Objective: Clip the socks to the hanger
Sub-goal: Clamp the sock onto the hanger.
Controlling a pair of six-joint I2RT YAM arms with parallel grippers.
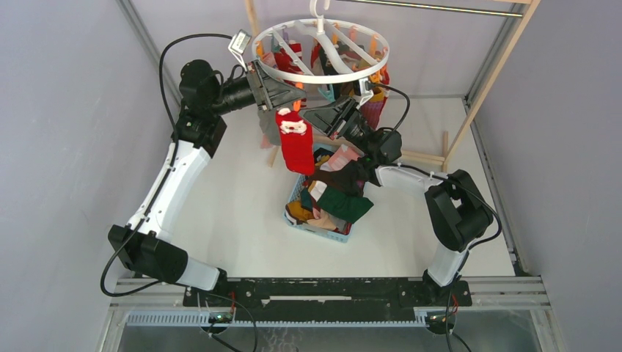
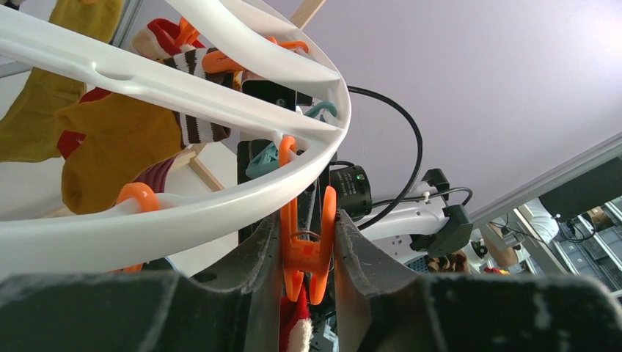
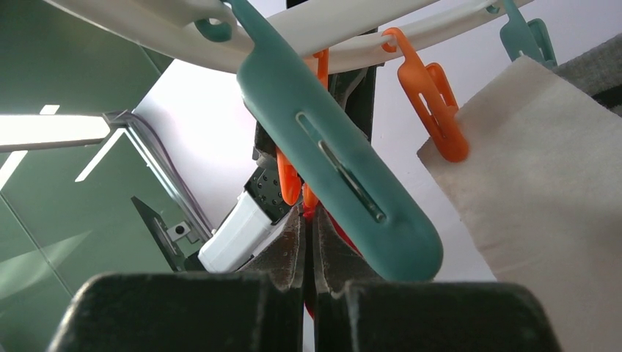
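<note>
My left end effector (image 2: 308,257) was clamped on an orange clip (image 2: 297,253) of the hanger (image 1: 323,78), with the Santa sock (image 1: 295,143) dangling just beneath. The right end effector (image 3: 309,235) had its fingers pressed together, on fabric or not I couldn't tell. Several socks (image 2: 95,147) were hung already, but the blue basket (image 1: 315,229) held plenty more, so roughly midway
</note>
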